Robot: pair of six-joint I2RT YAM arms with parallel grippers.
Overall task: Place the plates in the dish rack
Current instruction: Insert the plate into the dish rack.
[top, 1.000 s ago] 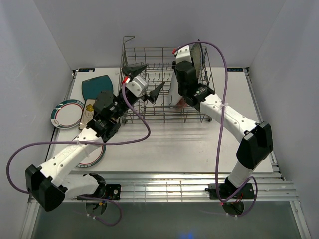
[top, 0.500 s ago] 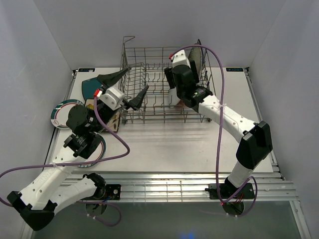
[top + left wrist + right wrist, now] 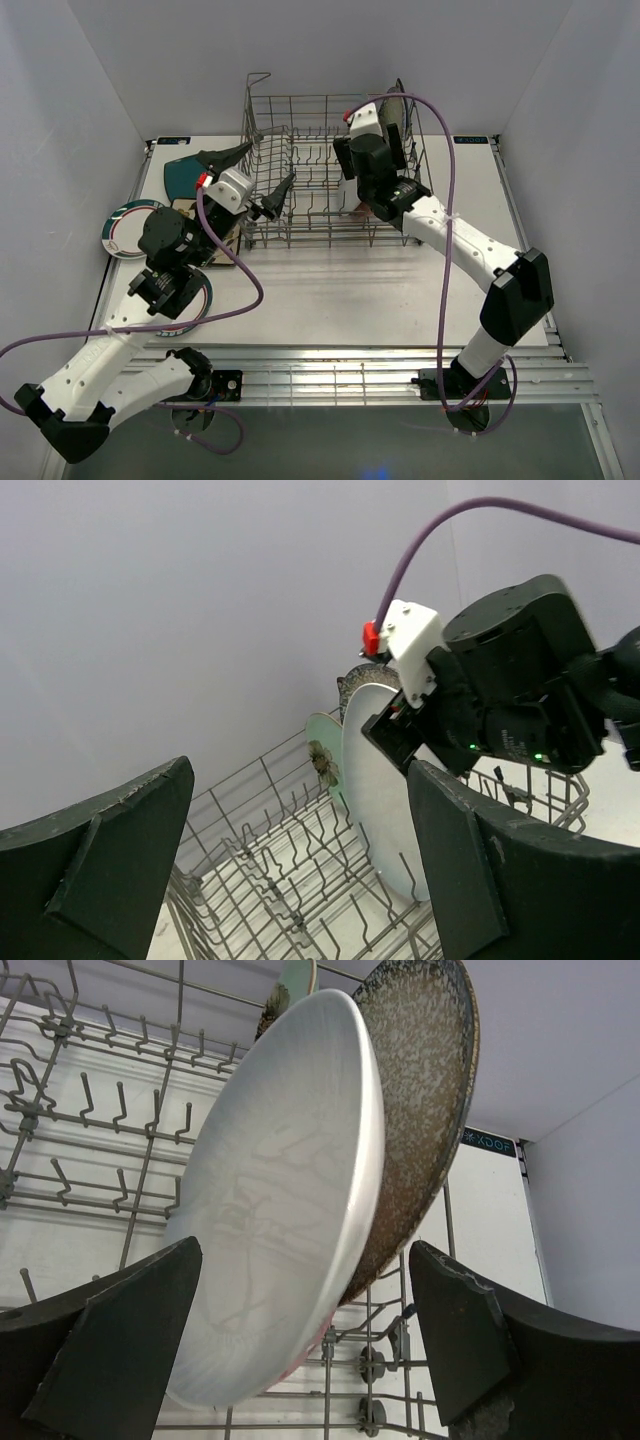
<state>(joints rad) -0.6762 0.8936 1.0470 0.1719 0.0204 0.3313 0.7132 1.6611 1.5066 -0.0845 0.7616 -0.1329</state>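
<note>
Plates already loaded are seen on edge at the right end of the dish rack [image 3: 300,98]: a white plate [image 3: 290,1180] leans against a speckled plate [image 3: 420,1110], and a mint green plate [image 3: 322,755] stands just behind them. Their faces are turned along the length of the rack, toward its left end. The right gripper [image 3: 302,1250] is held inside the rack with its jaws spread wide on either side of the white plate. No grip is seen, and the plate is judged to be carried by the tines and its speckled neighbour alone.

The left gripper [image 3: 272,162] is held just outside the left end of the rack, jaws fully apart and nothing between them, pointed across the rack toward the standing plates.

The plates not yet loaded are found flat on the table [image 3: 330,290], left of the rack: a teal square plate [image 3: 190,172] near the far corner and a white rimmed round plate [image 3: 128,228] at the left edge. Both lie below and to the left of the left jaws, on the side away from where those jaws point. The left arm is plainly the nearer. A turn downward and leftward is judged to be needed before an edge can be taken.
</note>
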